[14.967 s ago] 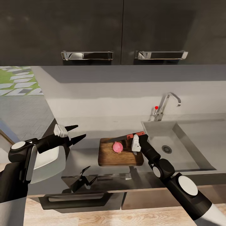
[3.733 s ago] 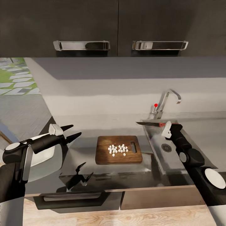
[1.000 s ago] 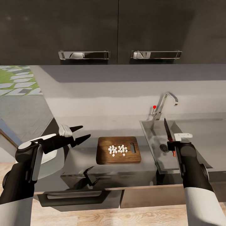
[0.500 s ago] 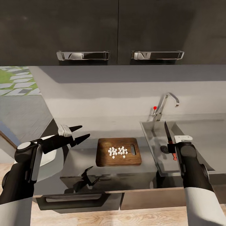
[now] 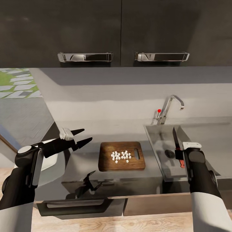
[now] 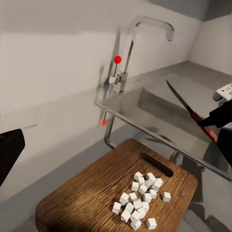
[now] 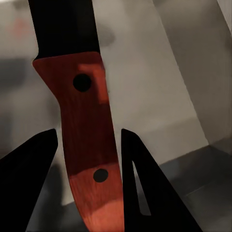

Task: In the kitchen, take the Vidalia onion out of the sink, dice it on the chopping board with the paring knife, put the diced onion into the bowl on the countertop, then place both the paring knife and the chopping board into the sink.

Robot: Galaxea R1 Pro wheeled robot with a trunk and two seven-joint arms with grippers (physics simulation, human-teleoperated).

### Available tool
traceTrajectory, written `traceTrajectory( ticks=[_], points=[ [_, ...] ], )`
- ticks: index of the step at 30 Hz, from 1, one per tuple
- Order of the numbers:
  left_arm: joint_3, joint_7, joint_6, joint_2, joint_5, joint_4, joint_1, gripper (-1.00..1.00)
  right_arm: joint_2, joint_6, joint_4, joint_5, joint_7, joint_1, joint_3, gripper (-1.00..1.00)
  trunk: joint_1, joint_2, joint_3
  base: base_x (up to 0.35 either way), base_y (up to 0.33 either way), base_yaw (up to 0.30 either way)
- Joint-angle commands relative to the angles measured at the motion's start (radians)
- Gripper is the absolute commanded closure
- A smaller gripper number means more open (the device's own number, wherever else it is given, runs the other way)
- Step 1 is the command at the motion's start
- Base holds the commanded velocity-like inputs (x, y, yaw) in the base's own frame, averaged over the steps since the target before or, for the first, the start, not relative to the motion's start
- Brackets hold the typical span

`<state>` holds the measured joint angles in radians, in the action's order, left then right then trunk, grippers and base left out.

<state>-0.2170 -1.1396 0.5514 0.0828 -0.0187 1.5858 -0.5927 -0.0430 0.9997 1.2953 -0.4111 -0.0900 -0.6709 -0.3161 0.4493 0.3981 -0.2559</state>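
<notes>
Red-handled paring knife (image 5: 177, 144) in right claw (image 5: 183, 155); one chopping board (image 5: 121, 156)

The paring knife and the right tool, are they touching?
Yes. In the right wrist view the paring knife lies between the fingers of the right tool, with a pale sliver showing at each side of the red handle, but the tool is holding it up over the sink.

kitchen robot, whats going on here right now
The right gripper holds the paring knife by its red handle over the sink, blade pointing toward the tap. The onion is already diced: white cubes sit on the chopping board, not yet in the bowl. The left gripper hovers open and empty near the board.
</notes>
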Motion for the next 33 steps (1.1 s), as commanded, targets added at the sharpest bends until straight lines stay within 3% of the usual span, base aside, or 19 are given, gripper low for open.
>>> traceTrajectory(
  ticks=[1, 12, 24, 33],
  points=[
    [-0.001, -0.003, 0.010, 0.000, -0.002, 0.000, -0.001, -1.00, 0.000, 0.004, -0.001, -0.010, -0.010, -0.001, -0.001, 1.00, 0.001, 0.002, -0.002, 0.114, -0.057, 0.000],
    [0.000, -0.008, 0.010, 0.000, -0.003, 0.001, -0.001, -1.00, 0.000, 0.004, -0.010, -0.009, -0.010, -0.001, -0.003, 1.00, 0.001, 0.002, -0.002, 0.132, -0.099, 0.000],
    [-0.002, -0.008, 0.015, 0.005, -0.004, 0.002, -0.001, -1.00, 0.000, -0.001, -0.102, -0.009, -0.010, -0.001, -0.003, 1.00, 0.001, 0.002, -0.002, 0.004, -0.003, 0.000],
    [0.001, -0.009, 0.014, -0.008, -0.006, 0.003, -0.001, -1.00, 0.002, -0.002, -0.117, -0.008, -0.010, -0.001, -0.003, 1.00, 0.001, 0.002, -0.002, 0.000, 0.000, 0.000]
  ],
)
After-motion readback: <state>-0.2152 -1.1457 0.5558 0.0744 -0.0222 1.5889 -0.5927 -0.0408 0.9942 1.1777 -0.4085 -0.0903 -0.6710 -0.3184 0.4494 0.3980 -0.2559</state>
